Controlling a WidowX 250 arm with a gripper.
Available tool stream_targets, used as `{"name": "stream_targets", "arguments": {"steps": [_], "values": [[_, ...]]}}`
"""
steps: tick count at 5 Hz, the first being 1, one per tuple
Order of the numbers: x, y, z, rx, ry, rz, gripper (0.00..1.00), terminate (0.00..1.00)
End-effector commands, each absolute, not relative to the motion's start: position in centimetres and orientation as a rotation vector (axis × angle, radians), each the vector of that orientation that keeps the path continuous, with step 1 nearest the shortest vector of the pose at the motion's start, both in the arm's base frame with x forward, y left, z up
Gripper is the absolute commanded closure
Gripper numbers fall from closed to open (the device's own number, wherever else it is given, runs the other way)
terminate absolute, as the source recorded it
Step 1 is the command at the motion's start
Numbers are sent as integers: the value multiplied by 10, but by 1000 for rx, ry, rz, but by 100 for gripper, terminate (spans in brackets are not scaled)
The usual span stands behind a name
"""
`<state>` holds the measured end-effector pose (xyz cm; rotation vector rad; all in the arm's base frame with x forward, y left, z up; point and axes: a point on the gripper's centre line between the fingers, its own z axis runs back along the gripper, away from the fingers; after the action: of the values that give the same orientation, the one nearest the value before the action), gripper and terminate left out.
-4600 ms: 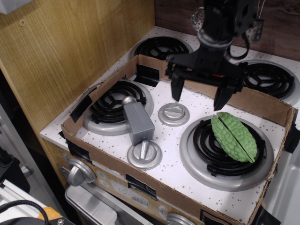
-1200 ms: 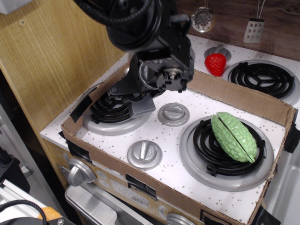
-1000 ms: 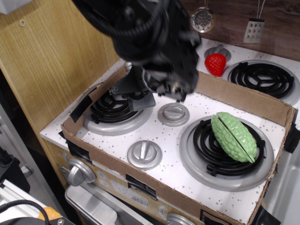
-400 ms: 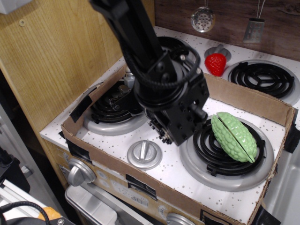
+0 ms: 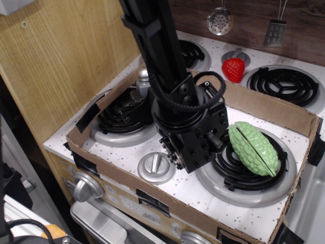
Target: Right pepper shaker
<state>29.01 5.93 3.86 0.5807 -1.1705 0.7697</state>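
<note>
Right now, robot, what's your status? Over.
Tool hidden behind the arm, state unknown. Pepper shaker upright on left burner, mostly hidden. Arm blocks the view.

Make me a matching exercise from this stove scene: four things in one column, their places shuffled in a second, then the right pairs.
Things:
1. pepper shaker
2. green vegetable
3. strawberry
4. knob

Places:
A. outside the cardboard box, at the back of the stove
B. near the box's front wall, between the two front burners
C. on the front right burner
D. at the back of the front left burner, silver cap up, partly hidden by the arm

Pairs: 1-D, 2-C, 3-A, 4-B
</note>
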Motion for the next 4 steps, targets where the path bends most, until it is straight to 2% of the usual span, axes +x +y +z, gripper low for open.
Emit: {"name": "stream_targets", "arguments": {"steps": [1, 2, 3, 4], "values": [[281, 71, 34, 594, -1179, 817, 100, 0], [278, 77, 38, 608, -1192, 815, 100, 0], [276, 76, 41, 602, -1174, 806, 0, 0], [278, 71, 45, 596, -1170, 789, 0, 0]]}}
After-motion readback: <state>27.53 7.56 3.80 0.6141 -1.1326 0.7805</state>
